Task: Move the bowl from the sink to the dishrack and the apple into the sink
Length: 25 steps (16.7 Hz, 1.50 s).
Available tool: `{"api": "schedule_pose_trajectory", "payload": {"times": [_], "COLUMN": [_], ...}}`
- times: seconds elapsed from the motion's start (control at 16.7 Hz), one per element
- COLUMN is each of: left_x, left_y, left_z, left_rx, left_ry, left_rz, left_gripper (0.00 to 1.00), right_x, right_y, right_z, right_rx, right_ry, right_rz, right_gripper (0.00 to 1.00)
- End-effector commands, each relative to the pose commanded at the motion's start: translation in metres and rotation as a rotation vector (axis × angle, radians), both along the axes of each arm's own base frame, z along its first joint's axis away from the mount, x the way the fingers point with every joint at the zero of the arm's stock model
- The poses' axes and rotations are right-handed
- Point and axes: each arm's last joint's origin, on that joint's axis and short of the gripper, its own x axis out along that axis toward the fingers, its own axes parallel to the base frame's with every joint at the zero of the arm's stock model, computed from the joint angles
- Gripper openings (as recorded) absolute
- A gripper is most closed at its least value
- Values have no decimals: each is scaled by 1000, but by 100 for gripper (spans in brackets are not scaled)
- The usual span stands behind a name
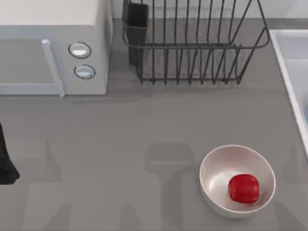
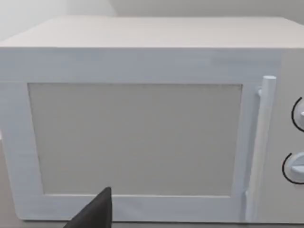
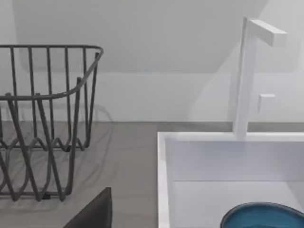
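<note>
The table (image 1: 144, 125) is seen from above as a grey counter. At its far left a white microwave (image 1: 53, 43) stands with its door shut. The dishrack (image 1: 192, 43), a dark wire frame with a utensil cup at its left corner, stands at the far middle, and no dish is seen in the part of it that is in view. The sink (image 1: 291, 72) lies along the right edge, with a tall white tap (image 3: 244, 76) rising at its far wall.

No step of the task is judged to have been carried out yet. The bowl (image 3: 263, 216) is seen in the right wrist view, resting low inside the sink basin; just its teal rim is caught. The apple (image 1: 243, 188) sits inside an off-white bowl (image 1: 237, 180) at the near right of the table, well apart from the sink.

The left arm is seen as a dark shape at the near left edge of the table, facing the microwave, and appears parked. A dark finger tip (image 2: 95, 211) is caught in the left wrist view and another (image 3: 95, 209) in the right wrist view; whether either gripper is wide or narrow cannot be told.

The first step, fetching the bowl, is judged to be in hand. The right gripper would need to be lowered over the sink wall, closed on the bowl's rim, and the bowl lifted clear before being carried left to the dishrack.
</note>
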Motion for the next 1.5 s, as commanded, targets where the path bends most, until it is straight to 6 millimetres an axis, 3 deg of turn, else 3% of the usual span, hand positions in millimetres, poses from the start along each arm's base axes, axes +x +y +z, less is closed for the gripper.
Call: {"api": "schedule_pose_trajectory", "payload": {"times": [0.3,0.48,0.66,0.84,1.02,1.26,1.5], "left_x": [0,0,0,0,0,0,0], "left_y": [0,0,0,0,0,0,0], "left_z": [0,0,0,0,0,0,0], "left_rx": [0,0,0,0,0,0,0], "left_ry": [0,0,0,0,0,0,0], "left_rz": [0,0,0,0,0,0,0], "left_gripper": [100,100,100,100,100,100,100], "right_x": [0,5,26,73,142,237,305], "right_y": [-1,-3,-8,-17,-34,-68,-106], "right_z": [12,46,91,131,148,130,87], "right_rx": [-13,-46,-89,-129,-153,-155,-126], "right_ry": [22,85,202,381,603,897,1138], "right_rz": [-12,-37,-64,-84,-92,-82,-58], "right_gripper": [100,100,100,100,100,100,100]}}
